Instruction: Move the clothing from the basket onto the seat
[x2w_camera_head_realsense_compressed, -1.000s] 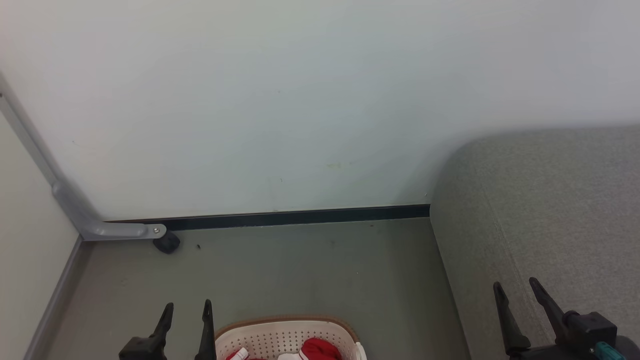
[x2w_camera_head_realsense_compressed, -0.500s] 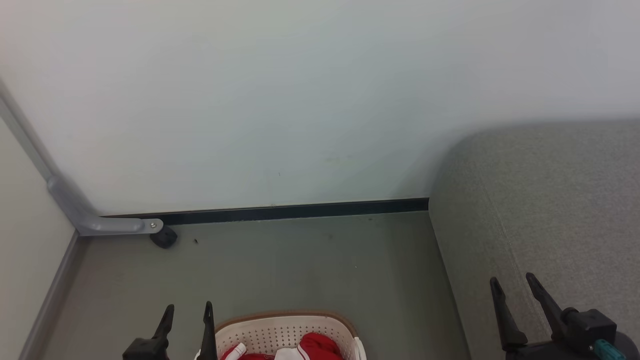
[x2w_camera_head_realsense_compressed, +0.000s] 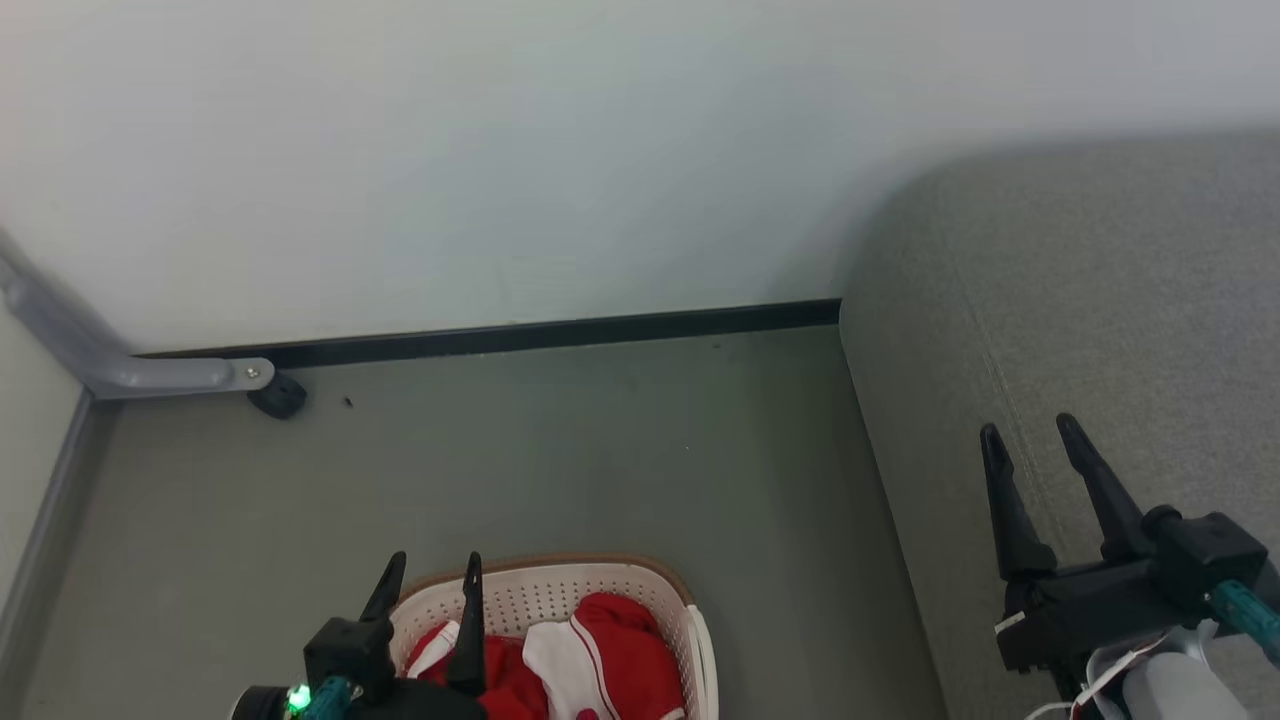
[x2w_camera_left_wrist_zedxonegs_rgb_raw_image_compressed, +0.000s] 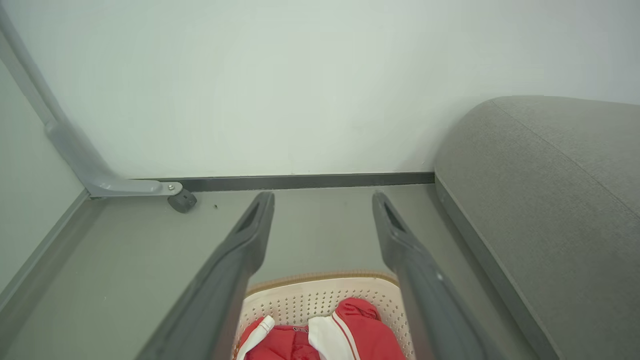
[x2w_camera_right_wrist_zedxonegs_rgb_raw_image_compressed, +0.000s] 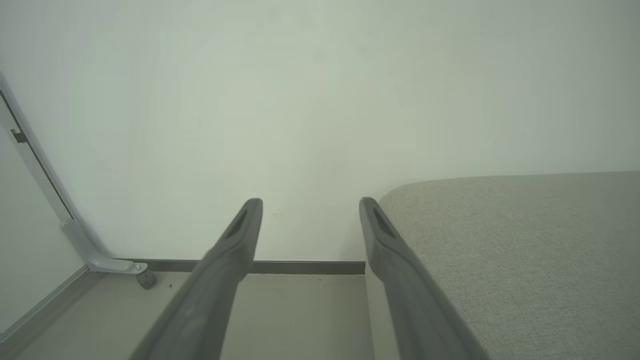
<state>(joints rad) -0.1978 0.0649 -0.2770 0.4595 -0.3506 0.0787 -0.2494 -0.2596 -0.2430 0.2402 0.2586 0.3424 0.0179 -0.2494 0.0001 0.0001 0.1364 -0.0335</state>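
I see red and white clothing (x2w_camera_head_realsense_compressed: 600, 650) in the basket (x2w_camera_head_realsense_compressed: 560, 588), basket on the grey floor (x2w_camera_head_realsense_compressed: 500, 450), big seat (x2w_camera_head_realsense_compressed: 1100, 300) to its right, my left gripper (x2w_camera_head_realsense_compressed: 435, 560) wide and empty over the basket, my right gripper (x2w_camera_head_realsense_compressed: 1028, 425) wide and empty over the seat

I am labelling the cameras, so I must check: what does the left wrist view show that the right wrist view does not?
Left wrist view, not the right: the basket holding red and white clothing, framed by the open left tool. Right wrist view, not the left: the open right tool. Both: the grey seat, white wall, dark skirting, floor, and a grey frame leg with a caster.
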